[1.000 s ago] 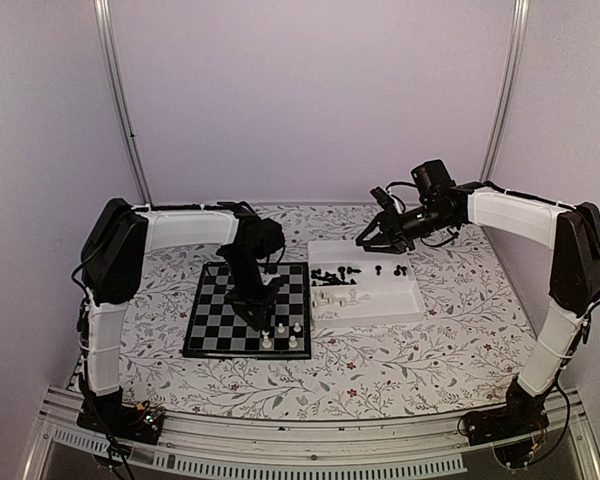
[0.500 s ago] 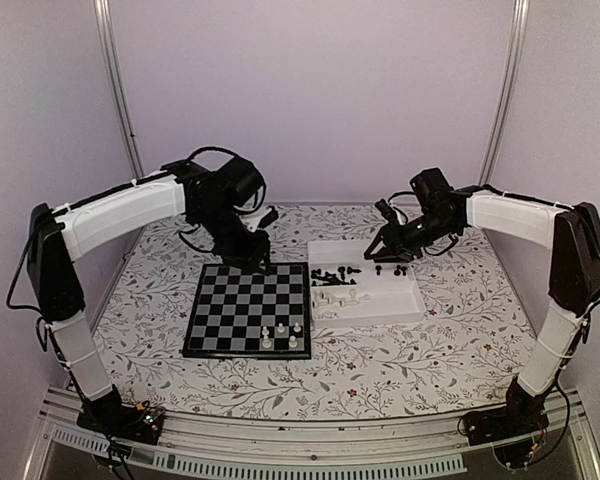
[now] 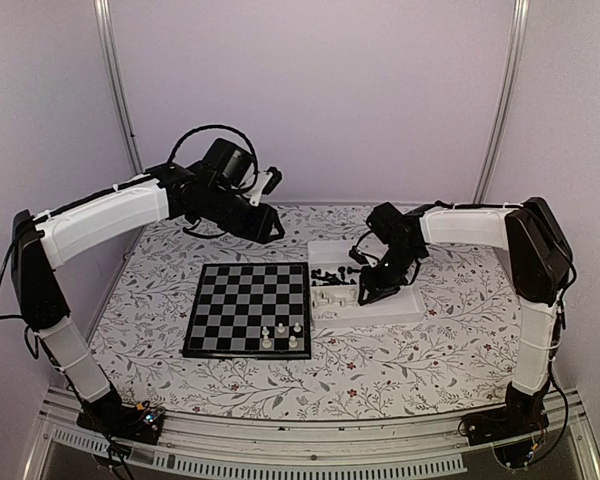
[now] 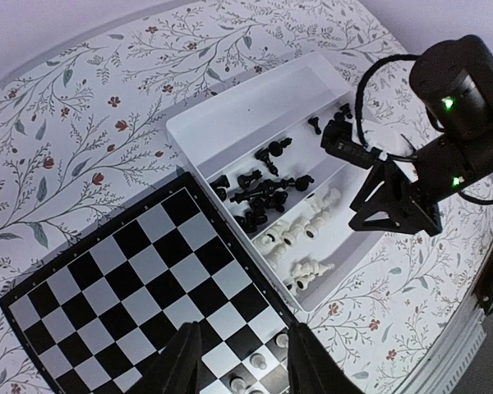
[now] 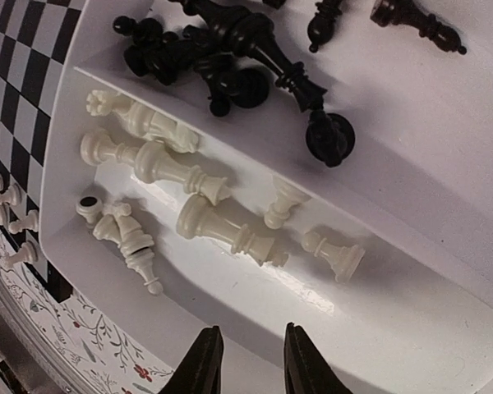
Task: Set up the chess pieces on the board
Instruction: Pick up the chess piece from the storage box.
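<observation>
The right gripper (image 5: pixel 251 349), jaws narrowly parted and holding nothing, hung over the tray's (image 3: pixel 405 300) near compartment, where white chessmen (image 5: pixel 226 226) lay toppled and touching. Closing there could pinch 2 at once or flick one away, and the divider (image 5: pixel 394 215) stood clear of the fingers. Black chessmen (image 5: pixel 246 49) lay in the middle compartment. The board (image 3: pixel 242 300) lay at the tray's 9 o'clock, with white pawns (image 3: pixel 281 335) standing at its 5 o'clock corner, easily knocked. The left gripper (image 4: pixel 242 349), parted and empty, hovered beyond the board's 12 o'clock edge.

Top view: right gripper (image 3: pixel 364 292) covers part of the tray (image 3: pixel 398 302); chess pieces (image 3: pixel 330 272) too small to tell types. Left wrist view: board (image 4: pixel 148 297) cut off by bottom edge.
</observation>
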Tool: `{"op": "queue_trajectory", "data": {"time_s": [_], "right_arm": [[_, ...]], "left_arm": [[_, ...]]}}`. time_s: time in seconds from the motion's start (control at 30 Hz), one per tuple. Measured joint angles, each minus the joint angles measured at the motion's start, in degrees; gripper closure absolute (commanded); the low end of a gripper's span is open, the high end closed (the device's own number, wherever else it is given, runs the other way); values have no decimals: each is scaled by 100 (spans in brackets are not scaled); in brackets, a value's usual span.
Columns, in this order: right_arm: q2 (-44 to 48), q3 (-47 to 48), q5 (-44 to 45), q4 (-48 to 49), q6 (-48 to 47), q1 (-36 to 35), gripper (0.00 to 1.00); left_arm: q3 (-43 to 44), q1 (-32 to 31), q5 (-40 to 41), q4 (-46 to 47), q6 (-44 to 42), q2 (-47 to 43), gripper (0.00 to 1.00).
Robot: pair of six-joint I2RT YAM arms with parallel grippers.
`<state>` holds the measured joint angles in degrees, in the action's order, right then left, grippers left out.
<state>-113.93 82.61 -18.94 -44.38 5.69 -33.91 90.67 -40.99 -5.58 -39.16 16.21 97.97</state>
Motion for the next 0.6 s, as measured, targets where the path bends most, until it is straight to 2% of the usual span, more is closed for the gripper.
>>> {"op": "queue_trajectory", "data": {"time_s": [0.23,0.6], "right_arm": [[-197,175,509,-153,-55,-4,75],[-466,533,673,-94,96,-4,79]], "left_arm": [[-120,0,-26,114,-216,-7,60],[-120,0,-175,142,-269,-57,60]]}}
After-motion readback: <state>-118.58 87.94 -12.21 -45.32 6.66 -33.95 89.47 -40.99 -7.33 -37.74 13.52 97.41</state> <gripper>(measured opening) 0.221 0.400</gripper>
